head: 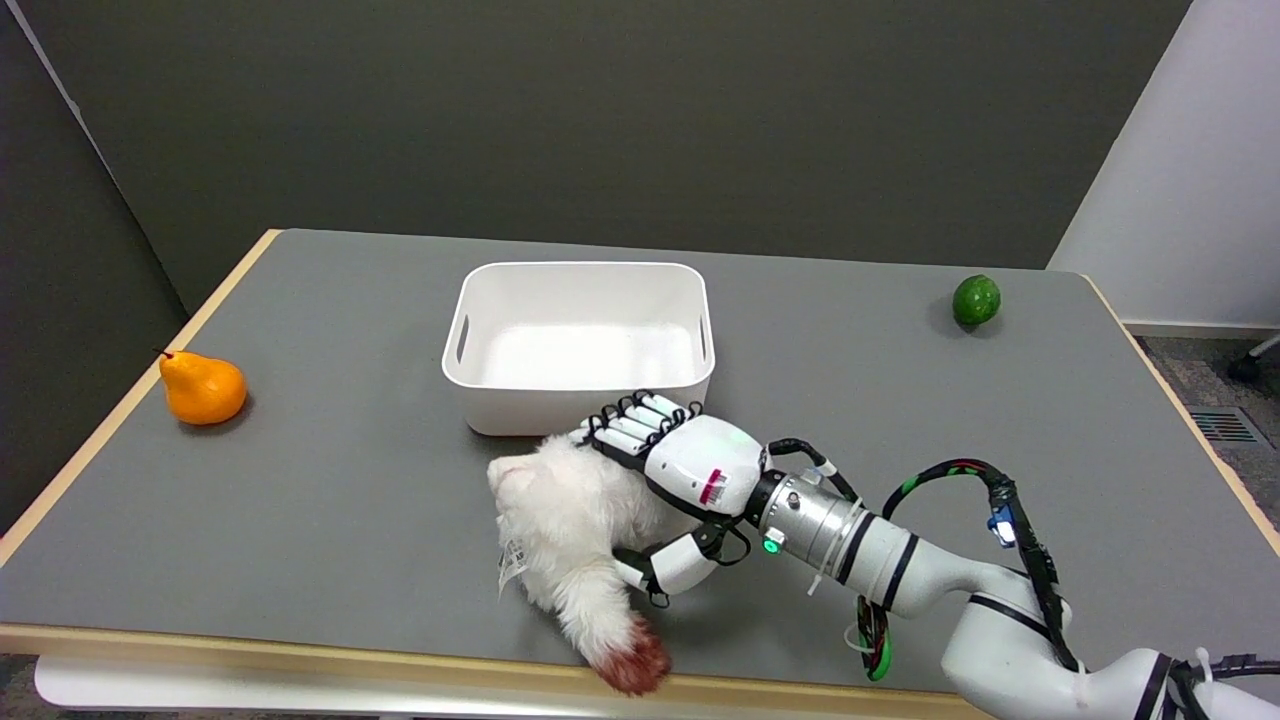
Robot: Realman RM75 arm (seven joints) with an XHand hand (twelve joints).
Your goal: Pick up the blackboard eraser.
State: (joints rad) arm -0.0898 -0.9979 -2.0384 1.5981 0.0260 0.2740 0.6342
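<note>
No blackboard eraser can be made out anywhere in this view; you cannot tell whether it is hidden under the toy or the hand, or lies outside the picture. Nearest your right hand lies a fluffy white plush animal with a reddish-brown tail tip, sprawled on the grey tabletop just in front of the white rectangular plastic bin. Your hand lies over the plush, fingers draped across its back on the bin side and the thumb pressed into the fur on the near side. This looks like a partly closed grasp on the toy, though the fur hides whether it is firm. An orange pear-shaped fruit sits far left of the bin; a green round avocado-like fruit sits far right. Judged against the task, the grasp seems aimed at the wrong object.
</note>
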